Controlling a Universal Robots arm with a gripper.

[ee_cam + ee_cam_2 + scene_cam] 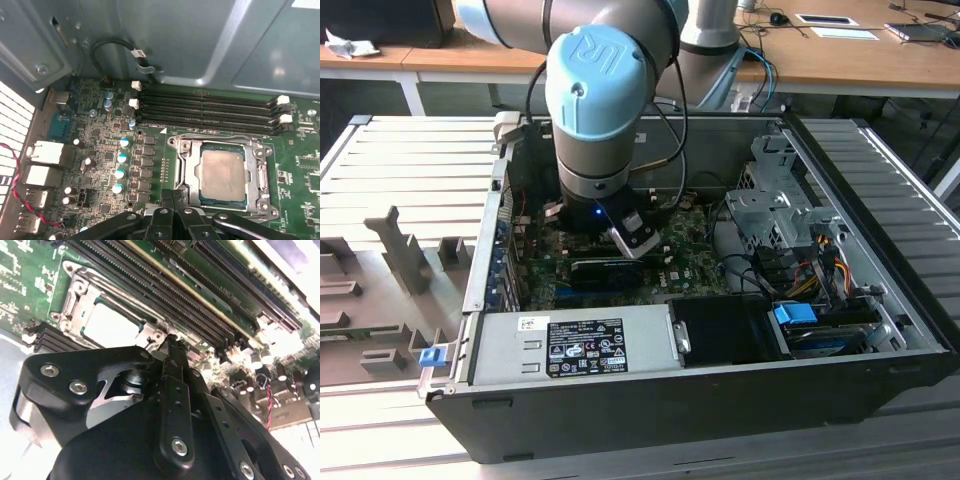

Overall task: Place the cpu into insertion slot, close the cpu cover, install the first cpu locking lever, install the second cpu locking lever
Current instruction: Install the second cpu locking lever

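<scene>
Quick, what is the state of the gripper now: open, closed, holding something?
Gripper: closed, fingers together, holding nothing, at the edge of the metal cover over the chip.

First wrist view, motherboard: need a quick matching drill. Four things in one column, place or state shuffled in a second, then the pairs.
Things:
1. cpu
2. cpu cover
3. memory slots
4. gripper

Descriptions:
A. long, black, empty, in parallel rows beside the socket
B. metal frame lying around the chip
C. pale square seated in the insertion slot
D. black fingertips together at the socket's edge

Pairs: 1-C, 2-B, 3-A, 4-D
</scene>
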